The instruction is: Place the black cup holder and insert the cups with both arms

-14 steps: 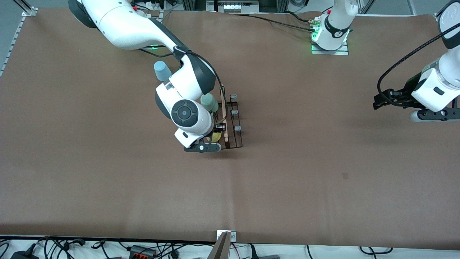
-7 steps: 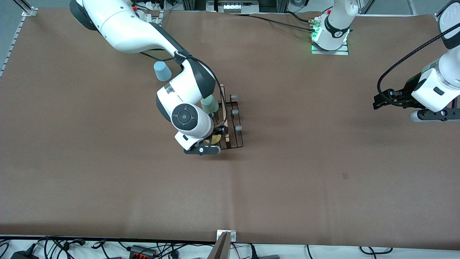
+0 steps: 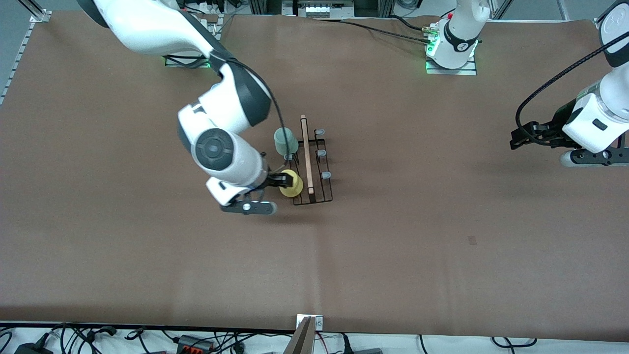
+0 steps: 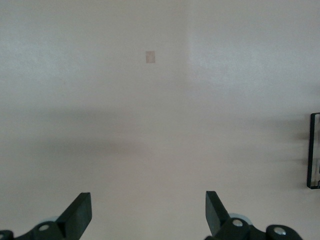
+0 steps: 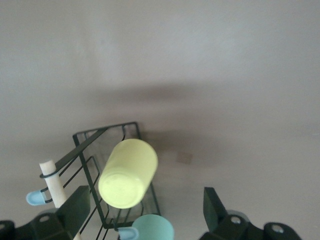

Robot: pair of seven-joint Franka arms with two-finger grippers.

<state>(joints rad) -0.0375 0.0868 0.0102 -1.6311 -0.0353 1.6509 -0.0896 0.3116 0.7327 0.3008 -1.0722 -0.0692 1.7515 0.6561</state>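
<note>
The black cup holder (image 3: 317, 169) stands mid-table, its wooden handle (image 3: 306, 152) on top. A yellow cup (image 3: 291, 183) sits tilted on a peg at the holder's end nearer the camera. On the same side, farther from the camera, a mint green cup (image 3: 285, 140) sits on another peg. My right gripper (image 3: 276, 188) hangs open just beside the yellow cup, its fingers apart from it. The right wrist view shows the yellow cup (image 5: 127, 172), the mint cup (image 5: 152, 227) and the holder (image 5: 87, 150) ahead of the right gripper (image 5: 145, 200). My left gripper (image 3: 515, 139) waits open at the left arm's end of the table, nothing between its fingers (image 4: 80, 210).
Three grey-tipped pegs (image 3: 321, 153) on the holder's side toward the left arm are bare. The left arm's base (image 3: 452, 49) stands at the table's back edge. Cables and a metal bracket (image 3: 309, 322) line the front edge. A small dark mark (image 3: 472, 240) lies on the brown tabletop.
My right gripper opened and let go of the yellow cup, which stays on the holder. The right arm drew back toward its own end of the table. The left arm has not moved.
</note>
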